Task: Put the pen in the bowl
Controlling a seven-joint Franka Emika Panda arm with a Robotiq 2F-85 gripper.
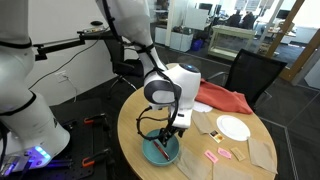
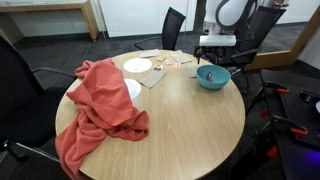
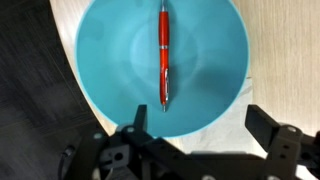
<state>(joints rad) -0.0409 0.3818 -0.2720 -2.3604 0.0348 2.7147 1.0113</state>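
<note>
pen [image 3: 164, 55] lies flat inside the bowl [image 3: 105, 70], its long axis running straight up and down the wrist view, one end toward the near rim and the other toward the far rim. the hand [image 3: 197, 140] hangs over the near rim, fingers spread wide apart and empty. the bowl sits close to the counter's [image 3: 285, 60] curved edge, with bare wood on its other side.

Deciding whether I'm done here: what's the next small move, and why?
Probably raise the gripper straight up and clear. The pen lies flat inside the bowl, and the gripper is open above it, holding nothing.
</note>
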